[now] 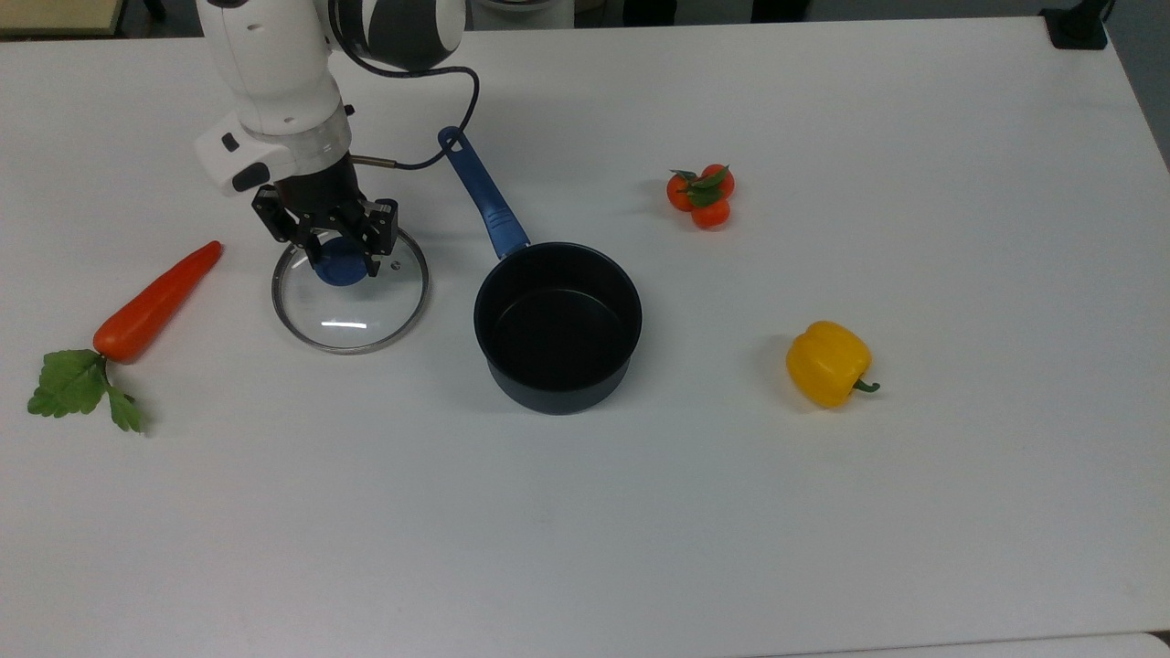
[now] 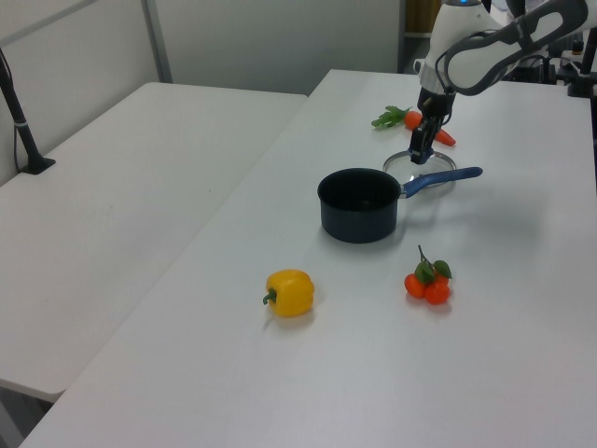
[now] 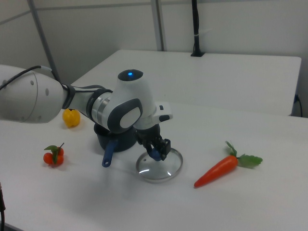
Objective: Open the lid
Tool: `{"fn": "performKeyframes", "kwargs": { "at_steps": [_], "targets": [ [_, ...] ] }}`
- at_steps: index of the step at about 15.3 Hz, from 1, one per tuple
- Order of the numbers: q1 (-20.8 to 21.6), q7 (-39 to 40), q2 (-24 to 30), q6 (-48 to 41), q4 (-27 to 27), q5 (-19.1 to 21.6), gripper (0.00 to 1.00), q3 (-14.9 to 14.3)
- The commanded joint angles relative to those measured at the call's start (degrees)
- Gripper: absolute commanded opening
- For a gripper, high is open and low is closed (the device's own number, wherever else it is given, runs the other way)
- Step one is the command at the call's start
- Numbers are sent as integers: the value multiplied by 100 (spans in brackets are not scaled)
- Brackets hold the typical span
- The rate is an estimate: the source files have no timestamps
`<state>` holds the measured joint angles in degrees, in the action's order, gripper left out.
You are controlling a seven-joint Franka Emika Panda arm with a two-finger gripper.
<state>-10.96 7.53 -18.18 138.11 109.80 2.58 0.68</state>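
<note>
The lid (image 1: 352,313) is a round clear glass disc with a metal rim and a blue knob (image 1: 338,268). It lies low over the white table (image 1: 823,512), to the top view's left of the dark blue saucepan (image 1: 558,324). I cannot tell whether it touches the table. My gripper (image 1: 340,265) points down, shut on the knob. In the right view the gripper (image 3: 156,154) stands over the lid (image 3: 161,169), just in front of the saucepan (image 3: 115,137). In the left view the gripper (image 2: 420,157) and the lid (image 2: 438,163) sit behind the pan's long handle (image 2: 448,175).
An orange carrot (image 1: 155,302) with green leaves lies at the top view's left of the lid. A bunch of small tomatoes (image 1: 701,196) and a yellow pepper (image 1: 827,363) lie to the right of the open, empty saucepan. Its handle (image 1: 483,194) points toward the arm.
</note>
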Motion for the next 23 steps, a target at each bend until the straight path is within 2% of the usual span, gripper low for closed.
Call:
{"fn": "performKeyframes", "kwargs": {
  "at_steps": [1,2,4,5,6,7,8,10,15,17,20,23],
  "targets": [
    [41,12,130,120,147,-4,53,-15],
    [50,12,130,111,139,-4,67,-7],
    [50,3,122,50,138,-4,77,-15],
    [58,11,104,50,138,-12,77,-15],
    [59,12,78,41,121,-12,83,-15],
    [67,3,86,41,104,-12,95,-15],
    [76,-6,121,32,69,-12,100,-15],
    [76,-6,192,-29,-45,-12,100,-24],
    [190,-15,569,-1380,-748,-56,100,-24],
    [348,-163,762,-1942,-1099,-310,100,-33],
    [865,-672,956,-2900,-1548,-741,100,-33],
    [1358,-1130,1342,-3666,-1646,-847,100,-33]
  ]
}}
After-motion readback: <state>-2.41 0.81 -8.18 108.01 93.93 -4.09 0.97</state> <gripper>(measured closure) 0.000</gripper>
